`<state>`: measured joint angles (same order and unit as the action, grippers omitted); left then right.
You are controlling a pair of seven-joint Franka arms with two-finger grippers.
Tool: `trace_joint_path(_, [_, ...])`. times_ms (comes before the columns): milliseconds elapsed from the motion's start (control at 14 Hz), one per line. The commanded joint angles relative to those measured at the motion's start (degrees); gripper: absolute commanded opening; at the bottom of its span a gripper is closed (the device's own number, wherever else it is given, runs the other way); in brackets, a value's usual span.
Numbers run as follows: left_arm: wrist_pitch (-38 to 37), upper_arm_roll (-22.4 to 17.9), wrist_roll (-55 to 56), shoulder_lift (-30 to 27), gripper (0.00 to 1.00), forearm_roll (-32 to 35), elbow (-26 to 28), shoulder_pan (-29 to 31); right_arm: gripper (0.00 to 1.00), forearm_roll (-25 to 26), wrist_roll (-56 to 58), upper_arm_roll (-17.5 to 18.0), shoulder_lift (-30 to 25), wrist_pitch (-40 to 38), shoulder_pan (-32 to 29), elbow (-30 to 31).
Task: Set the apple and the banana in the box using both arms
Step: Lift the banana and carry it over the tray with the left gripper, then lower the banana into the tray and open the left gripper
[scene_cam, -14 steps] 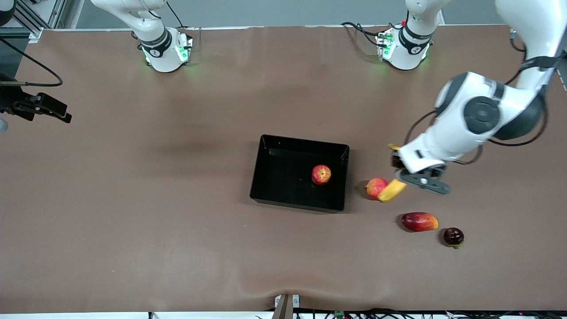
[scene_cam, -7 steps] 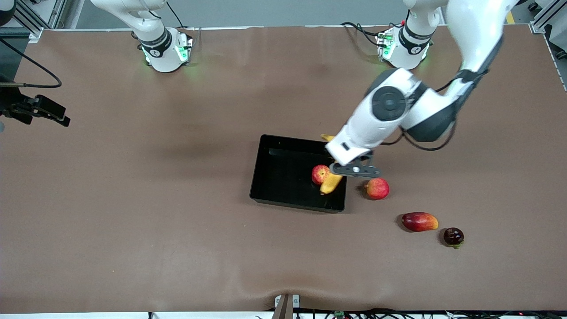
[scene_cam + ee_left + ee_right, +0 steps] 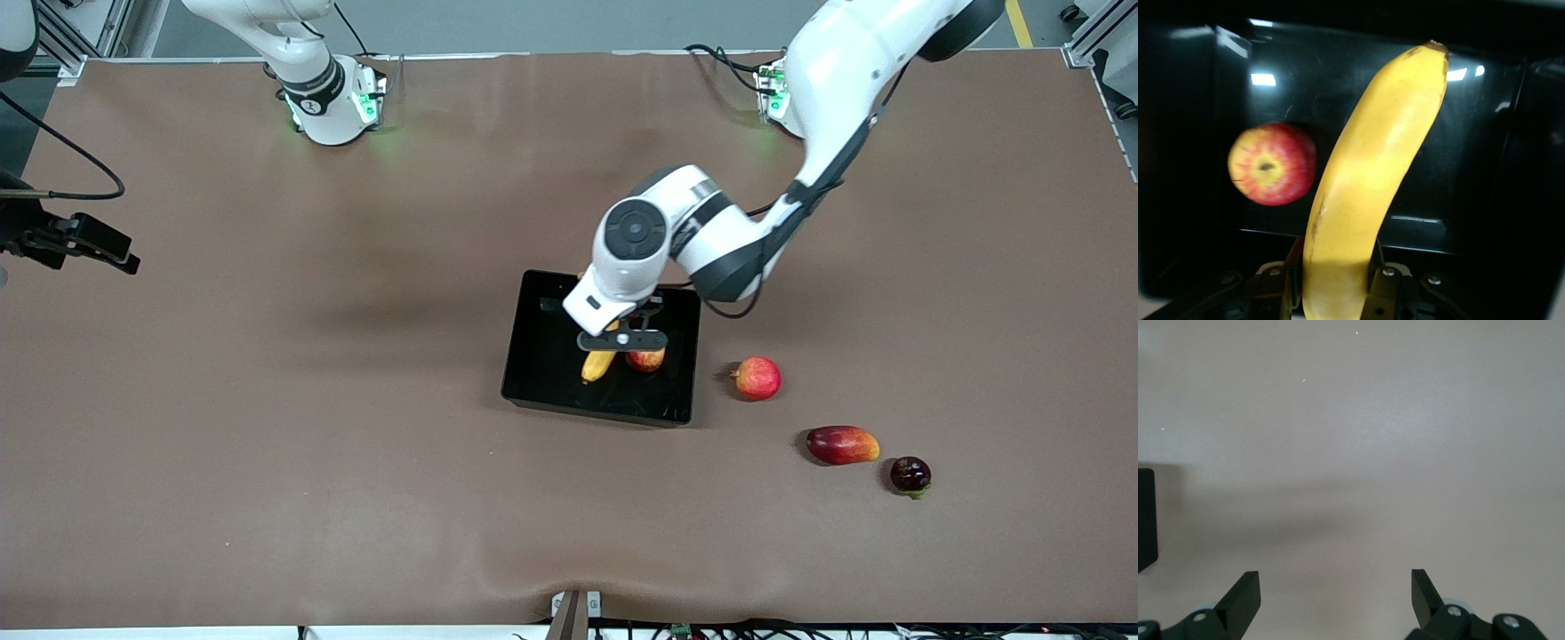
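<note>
The banana (image 3: 1365, 180) is a single curved fruit, smooth matte yellow with a dark tip and faint brown flecks along its edge. The left end effector (image 3: 620, 339) grips it around the middle, fingers (image 3: 1379, 293) clenched on both sides of the peel, and holds it in the air over the box (image 3: 533, 369).

The box is a shallow rectangular tray of glossy black plastic with low walls and rounded inner corners; its floor throws back bright patches of light. In it lies the apple (image 3: 646, 359), small and round, red with fine streaks and a yellowish patch around the stem dimple, toward the left arm's end of the box.

On the brown bench (image 3: 267, 427), just beside the box toward the left arm's end, sits a pinkish-red round fruit (image 3: 757, 378) with a small nub. Nearer to the front camera than the box lie an oblong red-and-orange fruit (image 3: 842, 444) and a small dark, shiny round fruit (image 3: 910, 474).

The right end effector (image 3: 1336, 597) waits well apart from the box, over bare bench at the right arm's end, its black fingers spread wide and holding nothing.
</note>
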<state>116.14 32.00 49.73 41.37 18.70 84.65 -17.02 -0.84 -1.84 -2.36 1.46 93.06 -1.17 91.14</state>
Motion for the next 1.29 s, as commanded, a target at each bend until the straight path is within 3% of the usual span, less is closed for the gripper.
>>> trace_joint_path(0, [1.27, -3.51, 0.63, 2.83, 0.0, 0.02, -2.82, -4.58, 1.0, -0.04, -0.36, 0.25, 0.39, -0.51, -0.15, -0.97])
trace_joint_path(287, [4.96, -7.2, 4.05, 7.13, 0.0, -0.06, -6.86, -9.07, 1.0, 0.05, -0.36, 0.34, 0.39, -0.86, 0.55, -0.97])
trace_joint_path(717, [9.35, -8.0, 5.55, 10.39, 0.03, -0.06, -7.13, -10.4, 1.0, -0.04, -0.45, 0.43, 0.3, -1.3, 0.73, -0.97])
trace_joint_path(788, [9.8, -8.35, 5.46, 10.66, 0.61, 0.02, -7.13, -10.4, 1.0, -0.04, -0.45, 0.43, 0.3, -1.3, 0.99, -0.88])
trace_joint_path(860, [9.8, -8.88, 5.2, 10.48, 1.0, 0.11, -7.13, -10.4, 1.0, -0.04, -0.45, 0.43, 0.3, -1.48, 1.17, -0.88])
trace_joint_path(1218, [8.49, -12.39, 3.53, 4.52, 1.0, 0.37, -7.22, -8.91, 1.0, -0.13, -0.45, 0.52, 0.21, -3.33, 1.87, -0.79])
